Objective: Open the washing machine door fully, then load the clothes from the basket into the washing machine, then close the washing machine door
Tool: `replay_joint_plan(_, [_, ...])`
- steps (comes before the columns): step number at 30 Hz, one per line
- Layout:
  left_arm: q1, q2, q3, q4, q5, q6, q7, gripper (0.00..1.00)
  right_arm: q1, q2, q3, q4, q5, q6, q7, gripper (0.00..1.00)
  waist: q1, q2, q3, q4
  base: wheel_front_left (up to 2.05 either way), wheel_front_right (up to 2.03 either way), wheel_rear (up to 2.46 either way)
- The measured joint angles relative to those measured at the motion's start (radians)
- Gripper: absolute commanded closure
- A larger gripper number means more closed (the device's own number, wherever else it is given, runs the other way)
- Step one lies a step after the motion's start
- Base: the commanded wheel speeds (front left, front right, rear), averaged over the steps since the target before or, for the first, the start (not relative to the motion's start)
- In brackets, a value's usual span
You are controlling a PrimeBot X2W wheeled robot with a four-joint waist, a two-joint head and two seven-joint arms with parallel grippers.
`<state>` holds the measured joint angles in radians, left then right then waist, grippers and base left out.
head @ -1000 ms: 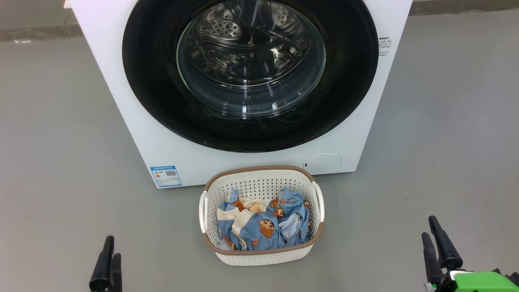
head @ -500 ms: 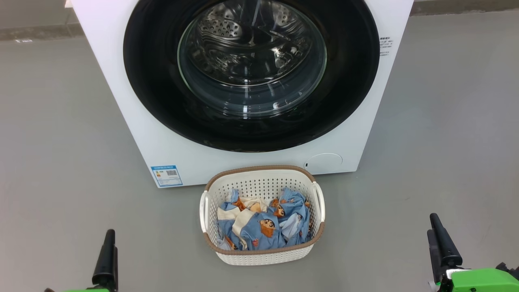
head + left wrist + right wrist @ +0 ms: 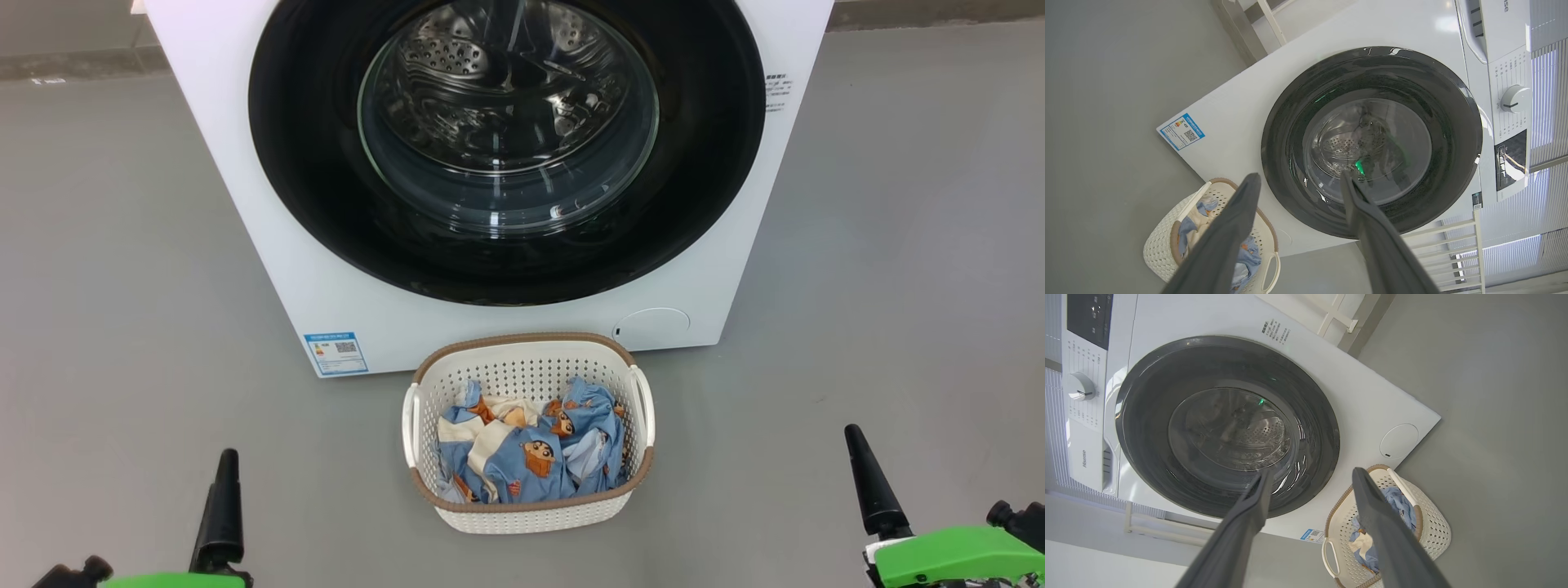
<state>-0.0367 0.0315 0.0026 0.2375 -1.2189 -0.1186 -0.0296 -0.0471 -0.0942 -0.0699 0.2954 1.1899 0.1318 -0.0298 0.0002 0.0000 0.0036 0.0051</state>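
The head camera looks forward and steeply down at the lower front of the washing machine [image 3: 245, 204] and the basket [image 3: 522, 371] near it on the floor [image 3: 122, 327]. Both wrist cameras, low and rolled sideways, face the same door [image 3: 302, 163] and basket from left and right.

Bright, even and diffuse in the head view, with just a faint soft shadow round the basket [image 3: 522, 337] on the grey floor [image 3: 122, 245] and small white glints on the glass of the washing machine door [image 3: 506, 139]. Dimmer and greyer through both wrist cameras, with the edges of the washing machine [image 3: 1241, 106] bowed by the wide lens and pale daylight glaring through the slatted blinds [image 3: 1547, 81]. Crisp at mid-distance, soft and smeared on the near dark fingers [image 3: 1384, 253].
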Motion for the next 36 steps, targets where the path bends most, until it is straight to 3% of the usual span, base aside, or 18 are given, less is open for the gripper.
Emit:
replay_joint_plan(19, [-0.001,0.008,-0.039,-0.036,0.387,0.000,-0.053,0.00,-0.025,0.000,0.001,0.012,-0.391,0.000,-0.043,0.00,0.0000,0.0000,0.003,0.001,0.00,0.00,0.00])
replay_joint_plan(36, [-0.010,0.025,-0.097,-0.012,0.658,0.010,-0.101,0.00,-0.036,0.008,0.033,0.006,-0.606,0.000,-0.046,0.00,-0.0001,0.0000,0.000,0.004,0.00,0.00,0.00])
